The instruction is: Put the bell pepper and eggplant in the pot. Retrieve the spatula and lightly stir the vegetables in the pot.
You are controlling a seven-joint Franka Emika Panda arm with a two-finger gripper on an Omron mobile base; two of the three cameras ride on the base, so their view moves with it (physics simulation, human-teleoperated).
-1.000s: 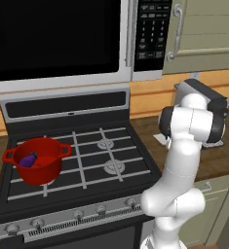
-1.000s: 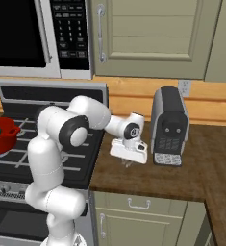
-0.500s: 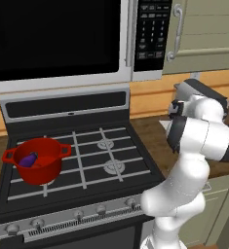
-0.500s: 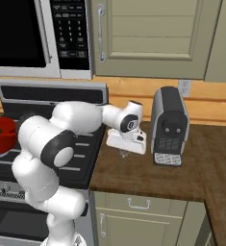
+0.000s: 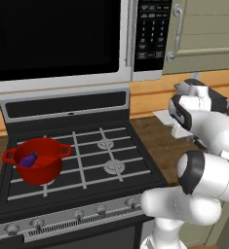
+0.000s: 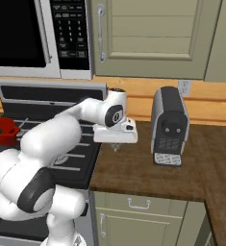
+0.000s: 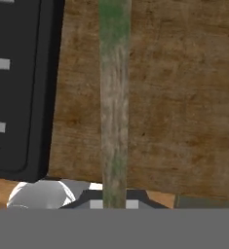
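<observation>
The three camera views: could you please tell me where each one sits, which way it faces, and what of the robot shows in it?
Left base view: behind the arm's left, facing forward and down over the stove, the red pot holding the eggplant, and the microwave; the white arm rises at lower right.
Right base view: behind the arm's right, facing the wooden counter and coffee machine; the arm rises at lower left, gripper pointing down.
Hand view: looks straight down along the fingers at a long grey-green handle over the counter.
Both base views share stove, pot and microwave.
</observation>
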